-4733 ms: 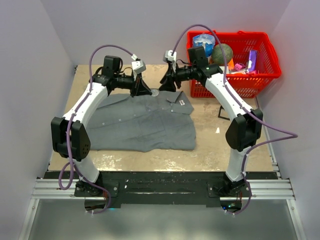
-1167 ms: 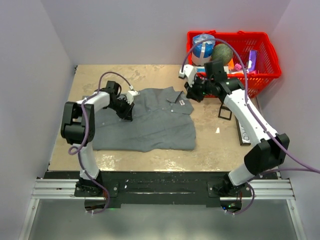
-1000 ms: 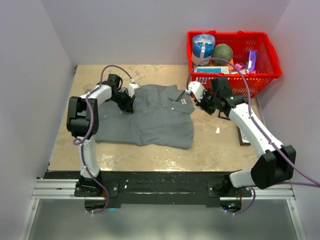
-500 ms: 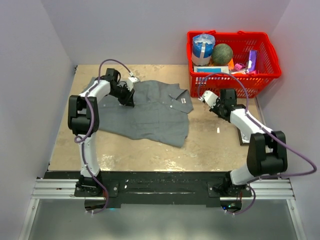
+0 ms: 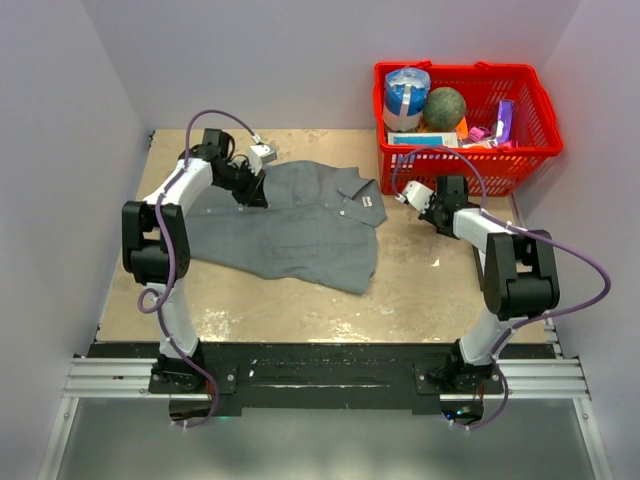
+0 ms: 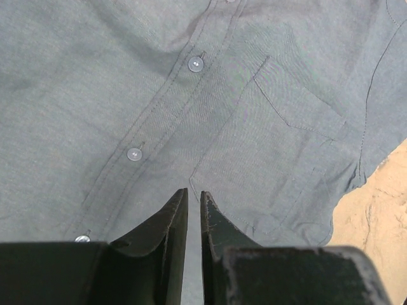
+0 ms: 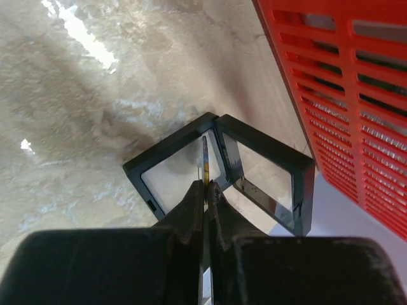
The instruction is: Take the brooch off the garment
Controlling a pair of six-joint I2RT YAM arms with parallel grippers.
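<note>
- Brooch (image 7: 205, 155) looks off the shirt (image 5: 300, 225): just a thin gold sliver, edge-on, pinched in the closed right fingers (image 7: 193, 206).
- It hangs over an open black hinged case (image 7: 267, 155) on the counter (image 5: 420, 290), beside the red basket (image 7: 343, 95), well apart from the shirt.
- Left fingers (image 6: 172, 219) are closed to a thin slit, tips above the grey cloth beside the chest pocket (image 6: 299, 108).

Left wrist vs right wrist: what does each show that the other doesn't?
Left wrist only: the grey shirt, its pale buttons and chest pocket, under the nearly closed left pincer. Right wrist only: the red basket, a black hinged frame, and a thin edge-on sliver, likely the brooch, pinched in the right pincer. Both: bare tabletop and the view's own pincer at the bottom.
</note>
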